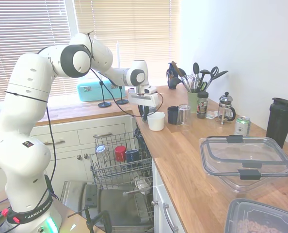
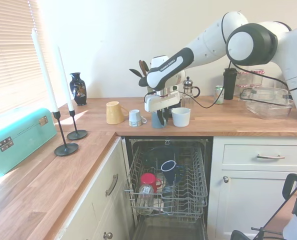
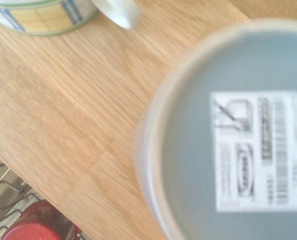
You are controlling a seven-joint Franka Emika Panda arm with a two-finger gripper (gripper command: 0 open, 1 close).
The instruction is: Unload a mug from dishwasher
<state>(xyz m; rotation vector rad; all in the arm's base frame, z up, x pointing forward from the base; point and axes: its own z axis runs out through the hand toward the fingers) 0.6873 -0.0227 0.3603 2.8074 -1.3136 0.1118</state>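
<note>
Gripper (image 2: 160, 120) closed around the mug (image 2: 157, 119), base up, resting on the counter (image 2: 213, 122). Just beside: white cup (image 2: 181, 116). Well below: dishwasher (image 2: 196, 187) rack holding red mug (image 2: 149, 181).

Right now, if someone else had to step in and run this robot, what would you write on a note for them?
Gripper: shut on the mug, which is bottom-up over the wooden counter, between a patterned mug and a white cup.
Dishwasher: door down, rack pulled out, with a red mug and a navy mug still in it.
Done: the mug is out of the rack and across to the counter.
Left: I cannot tell whether it is resting on the wood yet. Set it down, open the gripper and lift the arm clear.
</note>
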